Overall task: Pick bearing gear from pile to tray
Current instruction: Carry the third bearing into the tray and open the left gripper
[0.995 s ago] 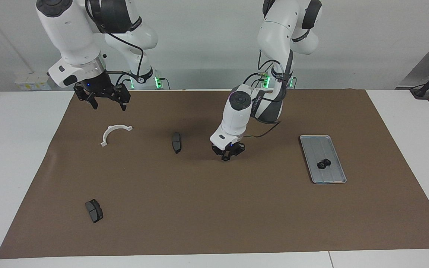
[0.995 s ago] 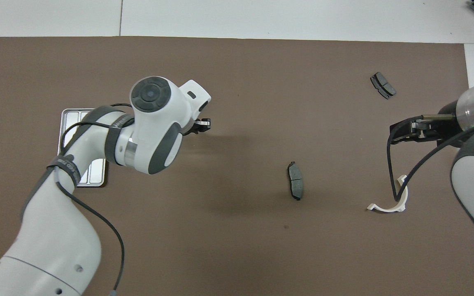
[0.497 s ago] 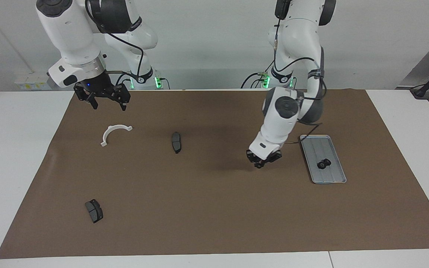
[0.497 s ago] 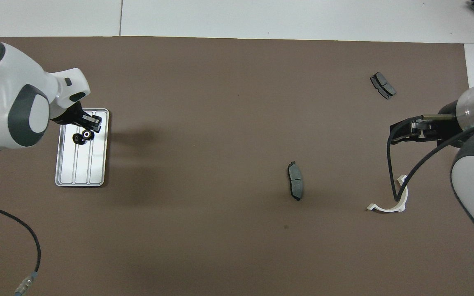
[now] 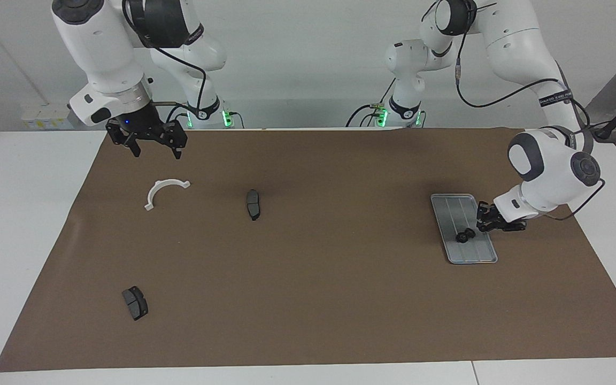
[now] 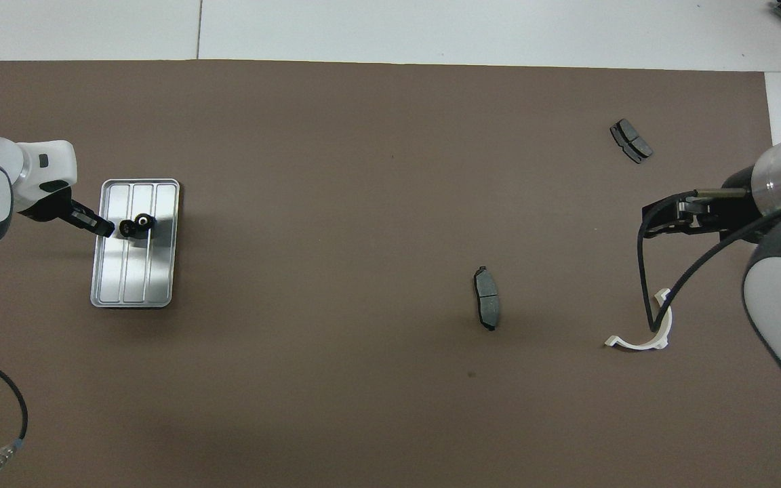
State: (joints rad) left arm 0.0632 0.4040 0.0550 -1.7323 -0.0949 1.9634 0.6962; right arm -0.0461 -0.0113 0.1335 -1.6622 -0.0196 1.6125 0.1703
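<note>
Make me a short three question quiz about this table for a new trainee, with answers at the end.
1. True or false: the tray lies toward the left arm's end of the table.
2. How many brake pads lie on the brown mat?
3. Which end effector is at the tray's edge: A, the left end effector, or B, the right end effector?

Key
1. True; small black parts lie in it.
2. Two: one brake pad mid-table beside the white bracket, the other pad farther from the robots.
3. A. The right one waits over the mat near the bracket.
</note>
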